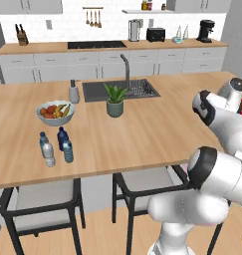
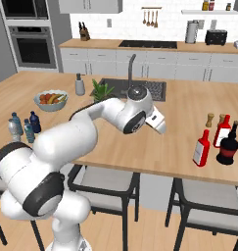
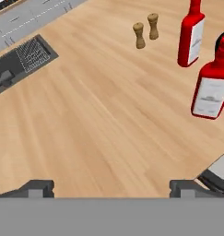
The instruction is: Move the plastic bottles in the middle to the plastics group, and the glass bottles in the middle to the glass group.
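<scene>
Four small plastic bottles stand together at the island's left front: dark navy [image 1: 62,137], pale teal with a blue cap [image 1: 67,151], clear greyish [image 1: 49,155] and bluish [image 1: 43,140]. At the right end, a red bottle with a white label [image 2: 202,148] stands just left of a second red bottle [image 2: 222,130] and a squat dark bottle [image 2: 228,147]. My gripper [image 2: 161,127] hovers over the middle of the counter, left of them. In the hand view my gripper [image 3: 111,186] is open with bare wood between its fingertips [image 3: 39,186]. The near red bottle [image 3: 211,85] and far one [image 3: 191,34] are at upper right.
Two wooden shakers [image 3: 146,30] stand behind the red bottles. A fruit bowl [image 1: 55,112], a soap dispenser [image 1: 73,92], a potted plant [image 1: 115,101] and the sink [image 1: 137,88] with its faucet sit farther back. Stools [image 1: 40,199] stand under the near edge.
</scene>
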Tool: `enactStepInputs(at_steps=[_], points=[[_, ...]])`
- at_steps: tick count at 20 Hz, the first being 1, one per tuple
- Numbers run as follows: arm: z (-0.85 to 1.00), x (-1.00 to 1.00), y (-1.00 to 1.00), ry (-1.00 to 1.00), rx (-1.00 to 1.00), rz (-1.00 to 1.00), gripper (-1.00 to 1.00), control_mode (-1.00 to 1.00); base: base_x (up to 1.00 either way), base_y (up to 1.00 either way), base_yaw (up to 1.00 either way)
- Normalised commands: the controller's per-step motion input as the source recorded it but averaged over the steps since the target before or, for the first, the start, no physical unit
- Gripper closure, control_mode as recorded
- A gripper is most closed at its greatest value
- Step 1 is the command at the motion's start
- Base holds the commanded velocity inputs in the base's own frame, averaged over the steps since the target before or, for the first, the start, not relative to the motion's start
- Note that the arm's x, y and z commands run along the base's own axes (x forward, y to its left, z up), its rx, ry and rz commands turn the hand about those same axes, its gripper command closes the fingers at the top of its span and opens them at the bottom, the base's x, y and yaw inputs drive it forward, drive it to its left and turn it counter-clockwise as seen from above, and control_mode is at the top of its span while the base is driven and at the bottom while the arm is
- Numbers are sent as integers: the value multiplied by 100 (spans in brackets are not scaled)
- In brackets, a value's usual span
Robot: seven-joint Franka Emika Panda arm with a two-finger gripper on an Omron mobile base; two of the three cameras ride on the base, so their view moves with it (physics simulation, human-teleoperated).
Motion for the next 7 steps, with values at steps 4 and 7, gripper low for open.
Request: enactStepInputs(at_steps=[4, 7], points=[[62, -44, 100, 12, 6, 39, -100, -100, 0, 0, 0], [98, -98, 98, 13, -1, 19, -100, -100, 0, 0, 0]])
